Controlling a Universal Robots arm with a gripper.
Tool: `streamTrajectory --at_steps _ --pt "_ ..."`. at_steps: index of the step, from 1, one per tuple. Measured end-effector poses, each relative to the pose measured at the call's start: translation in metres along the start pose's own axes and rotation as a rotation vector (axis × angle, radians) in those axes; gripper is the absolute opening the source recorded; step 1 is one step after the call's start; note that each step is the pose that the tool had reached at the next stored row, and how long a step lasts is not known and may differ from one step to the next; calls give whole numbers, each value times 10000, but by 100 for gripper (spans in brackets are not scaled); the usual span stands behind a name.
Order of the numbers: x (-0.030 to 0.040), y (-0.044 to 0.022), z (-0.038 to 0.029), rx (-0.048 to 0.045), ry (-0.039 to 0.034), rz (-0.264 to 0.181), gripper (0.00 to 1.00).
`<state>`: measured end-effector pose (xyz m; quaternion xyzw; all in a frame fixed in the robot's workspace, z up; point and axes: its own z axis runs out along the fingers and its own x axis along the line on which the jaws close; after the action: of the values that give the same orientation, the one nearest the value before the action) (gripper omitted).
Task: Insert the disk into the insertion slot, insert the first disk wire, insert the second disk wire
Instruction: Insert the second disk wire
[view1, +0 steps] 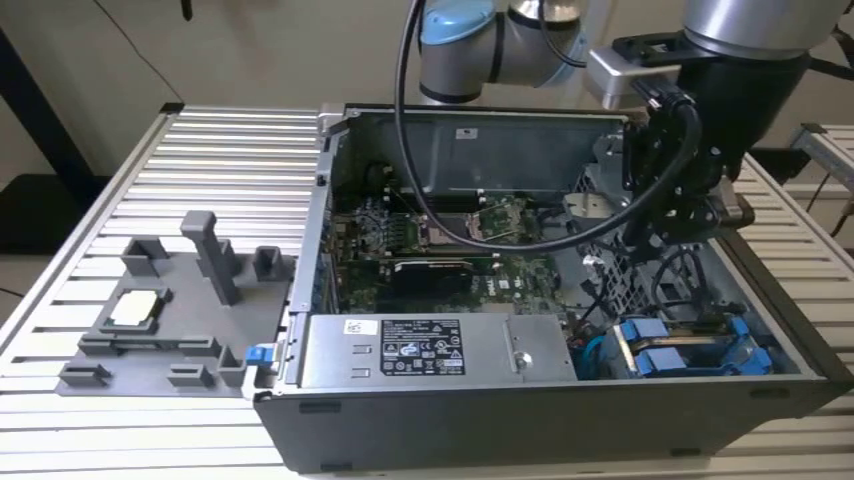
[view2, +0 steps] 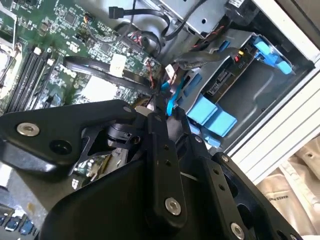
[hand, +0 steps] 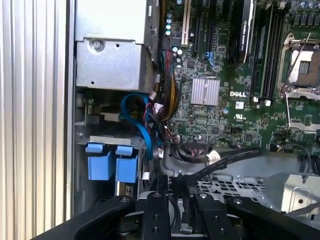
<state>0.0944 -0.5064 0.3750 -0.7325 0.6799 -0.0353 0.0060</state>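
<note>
The disk sits in the insertion slot (view1: 754, 352) in the case's corner at the exterior view's lower right. Its two blue end handles (view1: 650, 347) face the motherboard and also show in both wrist views (hand: 112, 163) (view2: 210, 115). My gripper (view2: 162, 102) hangs inside the case, just above and behind the disk, beside the perforated cage (view1: 627, 275). Its fingers (hand: 155, 210) stand close together on a black wire (hand: 220, 161) that runs in from the motherboard side. Which disk wire this is cannot be told.
A grey labelled power-supply box (view1: 427, 350) lies along the case's front wall, next to the disk. The green motherboard (view1: 441, 250) covers the left and middle of the case floor in the exterior view. A blue cable (hand: 140, 122) and loose wires curl near the handles. A grey fixture (view1: 174, 300) stands on the slatted table at the exterior view's left.
</note>
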Motion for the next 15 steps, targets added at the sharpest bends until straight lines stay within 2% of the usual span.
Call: streamTrajectory --at_steps 6,10,12,15 --pt "-42 75 44 192 18 -125 27" --pt "-55 123 76 489 63 -134 27" --pt "-57 137 87 606 92 -130 27" --pt "-58 144 91 631 103 -130 27"
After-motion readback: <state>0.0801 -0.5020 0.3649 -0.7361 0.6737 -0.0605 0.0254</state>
